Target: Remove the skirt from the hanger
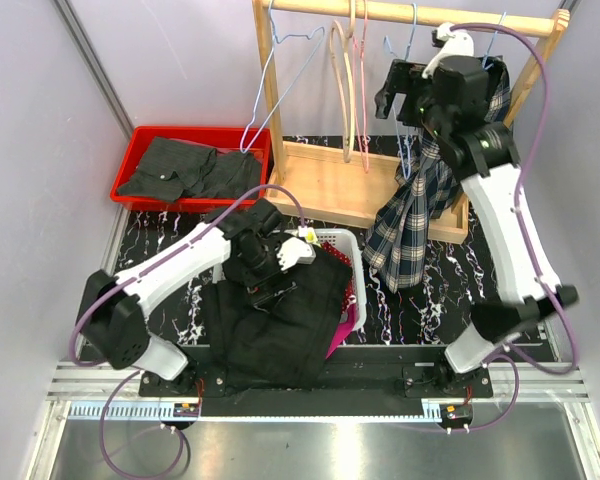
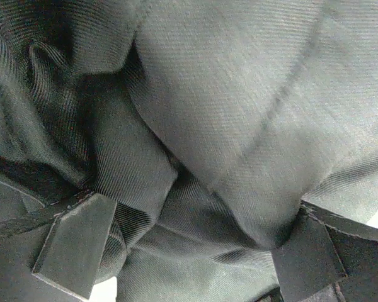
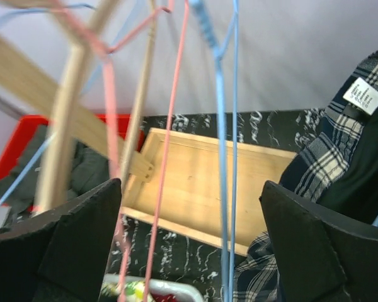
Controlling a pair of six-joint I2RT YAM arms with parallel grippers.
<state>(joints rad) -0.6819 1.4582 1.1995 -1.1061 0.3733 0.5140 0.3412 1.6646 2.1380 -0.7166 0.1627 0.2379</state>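
plaid skirt (image 3: 307, 173) just beside the right claw (image 3: 190, 189), on its right (claw wide apart, empty)

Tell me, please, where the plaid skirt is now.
In the top view the plaid skirt hangs at the right end of the wooden rack, its hem reaching the table just right of the white basket.

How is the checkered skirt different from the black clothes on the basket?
The checkered skirt has blue and white checks, but the black clothes are plain and dark. The skirt hangs down long and narrow at the wooden rack, while the black clothes lie spread wide over the white basket. Both are soft, wrinkly cloth.
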